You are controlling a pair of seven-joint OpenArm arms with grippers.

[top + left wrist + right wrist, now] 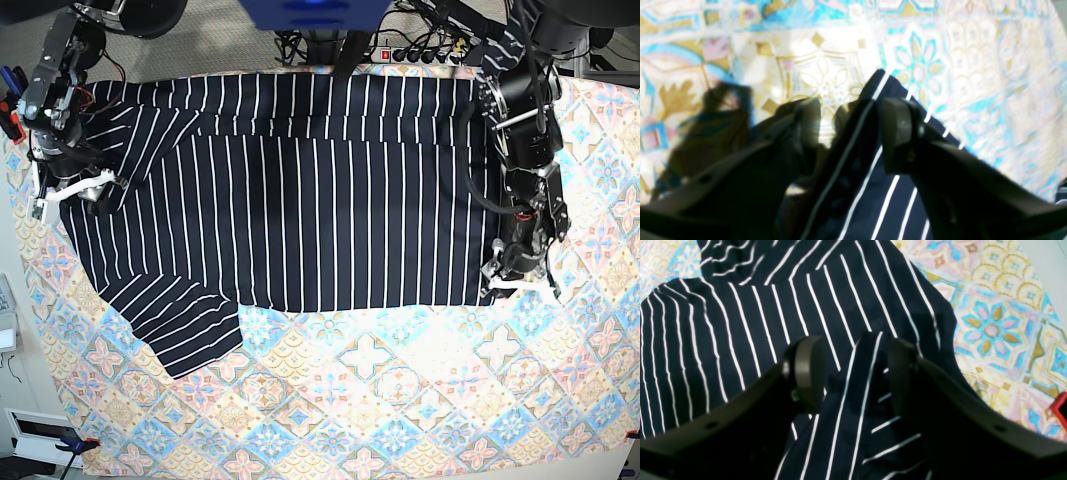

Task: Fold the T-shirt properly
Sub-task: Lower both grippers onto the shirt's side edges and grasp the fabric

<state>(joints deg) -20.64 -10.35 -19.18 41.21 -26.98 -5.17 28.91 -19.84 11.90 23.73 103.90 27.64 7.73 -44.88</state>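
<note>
Two grippers: each part open at a T-shirt [300, 190] fold.
Left gripper [848, 116]: wrist view shows hem corner between open fingers.
Right gripper [850, 366]: ridge between open fingers, frame centre.
Base view: sleeve, lower left, on tablecloth [400, 400].

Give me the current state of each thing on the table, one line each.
T-shirt: spread flat across the tablecloth, one sleeve splayed out, not yet folded.
Left claw: part open around a ridge of the T-shirt's edge fabric.
Right claw: part open over a fold of the T-shirt.
Tablecloth: lying flat under the shirt.
</note>
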